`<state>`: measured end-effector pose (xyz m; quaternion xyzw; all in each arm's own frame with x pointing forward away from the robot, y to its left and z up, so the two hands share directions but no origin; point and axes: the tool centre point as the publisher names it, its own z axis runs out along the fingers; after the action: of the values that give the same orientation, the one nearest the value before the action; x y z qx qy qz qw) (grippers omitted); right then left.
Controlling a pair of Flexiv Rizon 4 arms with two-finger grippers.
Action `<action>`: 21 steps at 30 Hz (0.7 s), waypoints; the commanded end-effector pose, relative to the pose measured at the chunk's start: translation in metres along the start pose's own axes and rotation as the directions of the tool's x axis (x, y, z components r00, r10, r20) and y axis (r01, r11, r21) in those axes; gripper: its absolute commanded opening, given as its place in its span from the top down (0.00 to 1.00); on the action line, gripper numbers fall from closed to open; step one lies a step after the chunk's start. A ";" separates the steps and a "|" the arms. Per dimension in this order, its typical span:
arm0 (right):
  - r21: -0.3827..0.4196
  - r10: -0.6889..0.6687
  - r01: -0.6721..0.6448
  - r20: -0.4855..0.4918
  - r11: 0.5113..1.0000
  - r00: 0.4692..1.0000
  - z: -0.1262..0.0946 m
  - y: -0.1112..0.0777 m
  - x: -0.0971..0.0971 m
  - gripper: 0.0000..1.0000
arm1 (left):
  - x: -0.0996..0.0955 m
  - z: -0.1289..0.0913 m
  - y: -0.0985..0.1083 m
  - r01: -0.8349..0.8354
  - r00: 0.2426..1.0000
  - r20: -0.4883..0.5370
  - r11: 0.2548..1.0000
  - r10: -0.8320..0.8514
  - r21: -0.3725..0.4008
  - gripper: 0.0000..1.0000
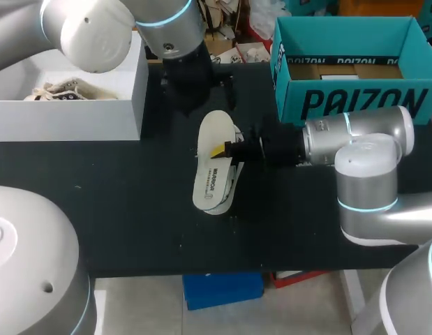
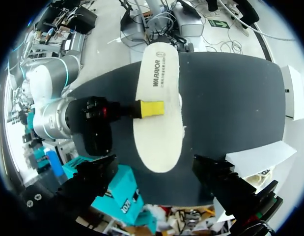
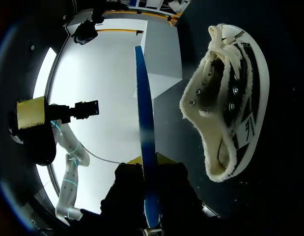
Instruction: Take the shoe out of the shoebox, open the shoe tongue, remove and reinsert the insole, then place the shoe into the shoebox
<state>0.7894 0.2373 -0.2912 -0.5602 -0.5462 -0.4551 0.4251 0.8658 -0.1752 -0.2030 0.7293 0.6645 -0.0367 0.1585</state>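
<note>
A cream insole (image 1: 214, 139) with a blue underside hangs flat over the middle of the black table, and my right gripper (image 1: 221, 151) is shut on its edge. In the right wrist view the insole (image 3: 143, 123) runs edge-on out of the gripper (image 3: 147, 164). The white shoe (image 3: 233, 103) with black stripes stands on its sole beneath it, tongue and laces loose. From above, the shoe (image 1: 234, 180) only peeks out under the insole. My left gripper (image 2: 159, 179) hovers open above the insole (image 2: 159, 128), touching nothing. The teal shoebox (image 1: 355, 98) stands open at the back right.
A white box (image 1: 97, 105) at the back left holds another pale shoe (image 1: 58, 91). My right arm (image 1: 355, 143) lies across the table in front of the teal box. Bare black table (image 1: 132, 209) spreads left and in front of the shoe.
</note>
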 end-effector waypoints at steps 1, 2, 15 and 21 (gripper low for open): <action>-0.004 0.000 0.000 0.001 1.000 1.000 0.001 -0.001 0.000 1.00 | -0.003 0.007 0.027 0.010 1.000 0.002 0.999 -0.010 0.033 0.00; -0.004 0.000 0.000 0.001 1.000 1.000 0.001 -0.001 0.000 1.00 | -0.002 0.008 0.031 0.010 1.000 0.002 0.999 -0.010 0.033 0.00; -0.004 0.000 0.000 0.001 1.000 1.000 0.001 -0.001 0.000 1.00 | 0.006 0.033 0.073 0.034 0.999 0.019 0.998 -0.035 0.051 0.00; -0.004 0.000 0.000 0.001 1.000 1.000 0.001 -0.001 0.000 1.00 | 0.006 0.034 0.079 0.037 0.999 0.017 0.998 -0.037 0.045 0.00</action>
<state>0.7893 0.2372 -0.2912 -0.5603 -0.5463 -0.4550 0.4250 0.9468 -0.1824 -0.2221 0.7190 0.6759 -0.0610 0.1497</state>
